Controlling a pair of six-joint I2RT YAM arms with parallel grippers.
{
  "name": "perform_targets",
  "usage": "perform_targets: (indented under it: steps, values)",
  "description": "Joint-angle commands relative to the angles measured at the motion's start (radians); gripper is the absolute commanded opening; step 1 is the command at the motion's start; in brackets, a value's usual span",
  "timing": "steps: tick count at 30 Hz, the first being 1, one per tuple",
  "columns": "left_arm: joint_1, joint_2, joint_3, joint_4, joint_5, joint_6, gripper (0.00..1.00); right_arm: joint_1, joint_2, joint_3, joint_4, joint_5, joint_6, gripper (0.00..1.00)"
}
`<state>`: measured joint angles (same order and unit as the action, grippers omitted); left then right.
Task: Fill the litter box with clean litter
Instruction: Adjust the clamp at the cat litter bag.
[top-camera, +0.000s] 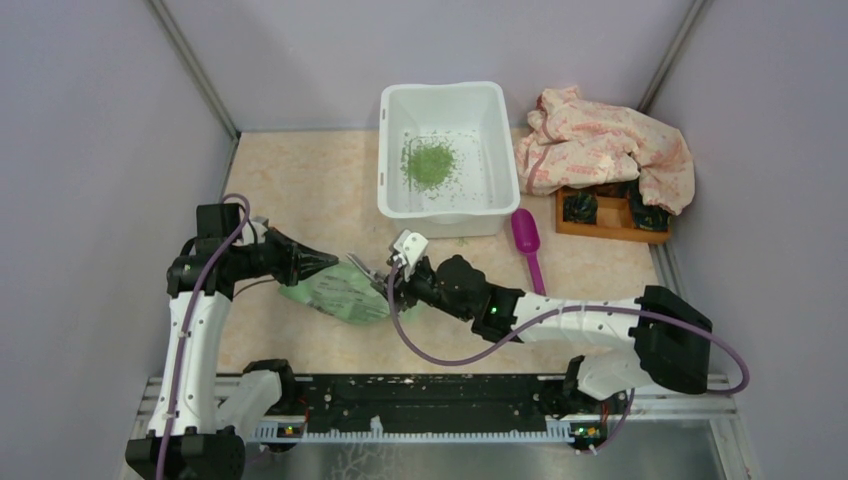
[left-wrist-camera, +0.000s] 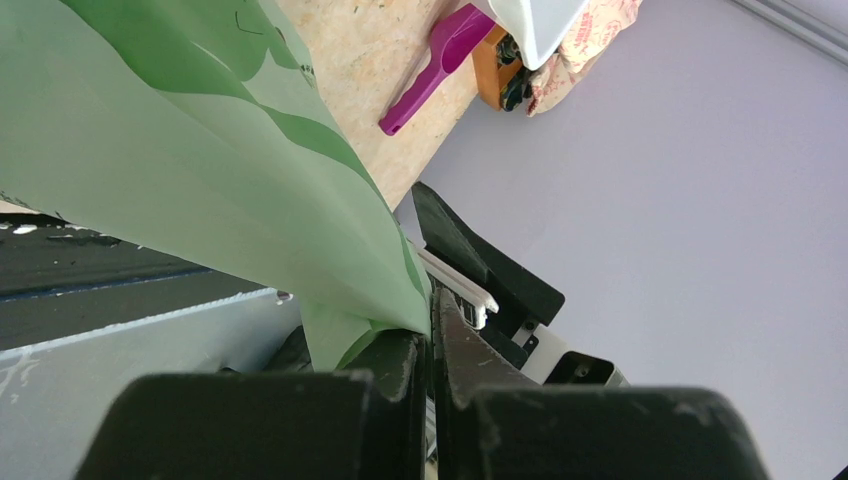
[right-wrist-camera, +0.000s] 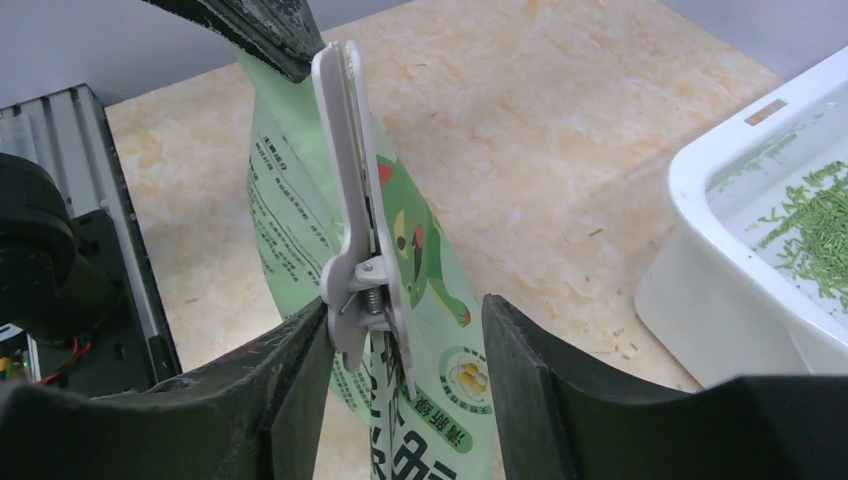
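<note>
**Desk:** Entry one, the litter box (top-camera: 441, 90)?

**Operator:** White tub, upper centre of the overhead view, standing on the table (top-camera: 300, 180). It contains clean litter (top-camera: 429, 163): one small green heap left of centre on its floor, with stray granules around it. Much of the floor shows white. I judge the fill barely begun.

**Desk:** Entry two, the bag (top-camera: 340, 293)?

**Operator:** Green and white, printed, centre of the overhead view, below the tub and apart from it. A white spring clip (right-wrist-camera: 350, 200) is clamped along one edge, which I take to be the mouth.

**Desk:** Entry three, pincers?

**Operator:** Left pincer (left-wrist-camera: 430, 340): clenched on an edge of the bag, with the film pinched between its fingers. Right pincer (right-wrist-camera: 405, 320): jaws parted, straddling the clip's handles. One finger touches the clip and the other stands off it. I see no grip there yet.

**Desk:** Step in hand?

**Operator:** By my reading, unclipping the bag so I can pour. The next move calls for squeezing both handles squarely. Then I draw the clip off the bag's edge while my left side keeps the bag taut. A skewed squeeze could twist the clip instead of opening it.

**Desk:** Other stock?

**Operator:** Magenta scoop (top-camera: 527, 240), on the table near the tub's lower right corner, no pincer on it. Wooden tray (top-camera: 600, 225) under a patterned cloth (top-camera: 600, 150), upper right.
</note>
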<state>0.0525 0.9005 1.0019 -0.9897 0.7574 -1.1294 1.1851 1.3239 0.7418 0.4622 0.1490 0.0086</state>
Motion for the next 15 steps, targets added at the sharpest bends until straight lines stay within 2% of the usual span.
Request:
perform_targets:
  steps: [1,5,7,9,15]
  values:
    - [-0.001,-0.021,0.025,0.084,0.069,-0.013,0.04,0.01,0.019,0.076,0.019,0.02,-0.018,0.53]
    - [-0.002,-0.022,0.027,0.084,0.068,-0.015,0.04,0.01,0.034,0.102,-0.012,0.024,-0.038,0.44]
    - [-0.002,-0.023,0.027,0.083,0.071,-0.016,0.04,0.011,0.045,0.128,-0.059,0.023,-0.045,0.35]
    - [-0.002,-0.024,0.03,0.084,0.071,-0.016,0.04,0.01,0.059,0.158,-0.109,0.022,-0.056,0.22]
    - [-0.001,-0.023,0.04,0.081,0.073,-0.015,0.04,0.01,0.097,0.26,-0.285,-0.034,-0.121,0.05]
